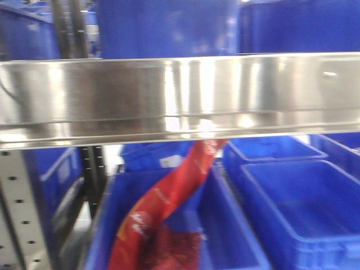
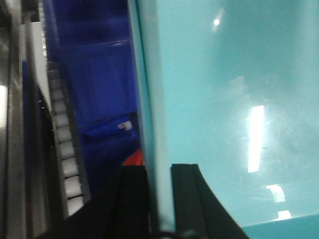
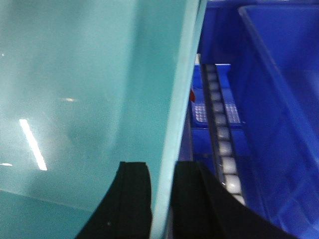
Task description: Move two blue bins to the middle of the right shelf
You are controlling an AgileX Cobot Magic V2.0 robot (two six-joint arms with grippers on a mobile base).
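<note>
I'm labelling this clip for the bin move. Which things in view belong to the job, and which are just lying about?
Job: held bin, left gripper, right gripper, shelf rail.

Lying about: red bag, empty bin, roller track.

bins [image 1: 292, 208] solid blue | shelf rail [image 1: 180, 95] bare silver metal, glare streaks | bag [image 1: 169, 208] red, white/yellow print, blurry so maybe lettering | held wall [image 2: 224, 109] teal in wrist views | gripper fingers [image 3: 134, 199] black | rollers [image 3: 222, 149] pale grey
</note>
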